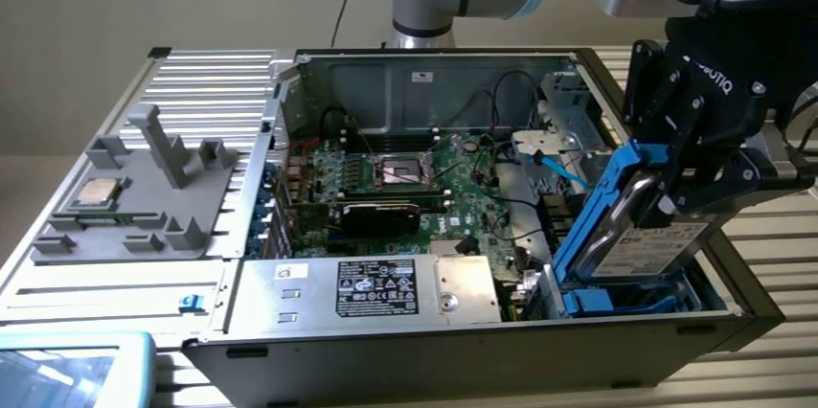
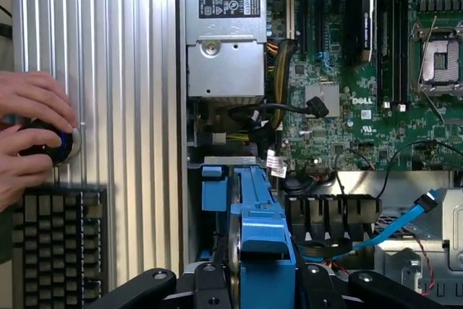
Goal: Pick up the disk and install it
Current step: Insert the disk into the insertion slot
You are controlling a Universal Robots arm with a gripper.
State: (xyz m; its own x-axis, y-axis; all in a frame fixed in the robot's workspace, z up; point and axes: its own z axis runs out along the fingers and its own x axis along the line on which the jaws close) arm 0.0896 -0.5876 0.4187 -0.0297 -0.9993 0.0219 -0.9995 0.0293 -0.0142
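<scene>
The disk [image 1: 639, 236], a silver-grey drive with a white label and blue rails, is tilted steeply with its lower end inside the blue drive bay [image 1: 639, 301] at the front corner of the open computer case, on the exterior view's right. My black gripper [image 1: 684, 173] is shut on the disk's upper part. In the wrist view the disk [image 2: 249, 229] is edge-on between my fingers [image 2: 155, 280], with my gripper [image 2: 253, 284] straddling it above the bay.
A silver power supply box [image 1: 371, 288] with a black label lies beside the bay. The motherboard [image 1: 409, 178] and cables, including a blue cable [image 2: 405, 218], fill the case. A grey fixture [image 1: 141, 188] holds a processor chip [image 1: 96, 192]. A person's hands [image 2: 32, 142] grip a knob near a keyboard [image 2: 58, 244].
</scene>
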